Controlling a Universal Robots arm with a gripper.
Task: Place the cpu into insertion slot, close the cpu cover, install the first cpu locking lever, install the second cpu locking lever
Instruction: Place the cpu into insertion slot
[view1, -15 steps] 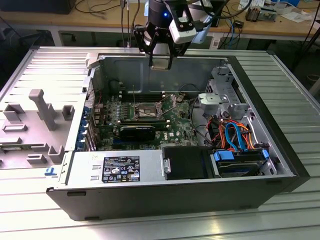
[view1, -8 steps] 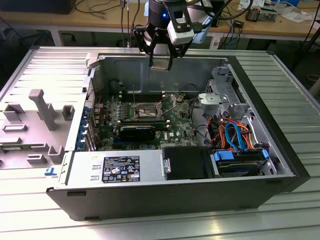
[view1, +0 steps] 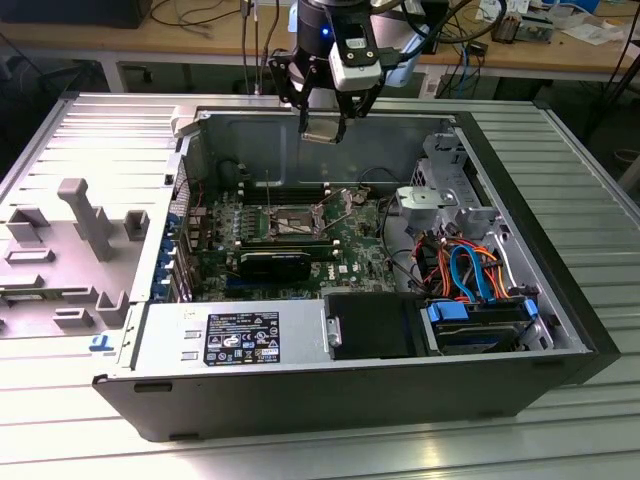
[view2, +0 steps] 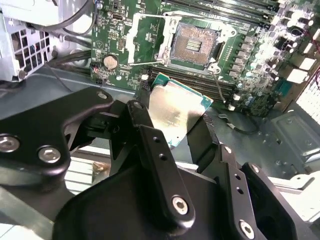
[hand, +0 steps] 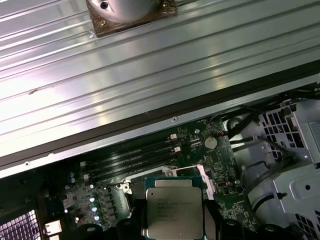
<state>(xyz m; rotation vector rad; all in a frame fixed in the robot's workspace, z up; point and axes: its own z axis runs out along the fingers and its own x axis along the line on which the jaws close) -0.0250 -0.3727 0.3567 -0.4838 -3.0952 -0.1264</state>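
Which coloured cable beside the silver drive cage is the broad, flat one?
The blue cable; the orange cables next to it are much thinner.

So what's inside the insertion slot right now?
Only its bare contact field; the insertion slot is empty. The cpu, held by the gripper, covers it in the first wrist view.

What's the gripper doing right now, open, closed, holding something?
gripper: closed on the cpu, held in the air, not yet in the insertion slot.
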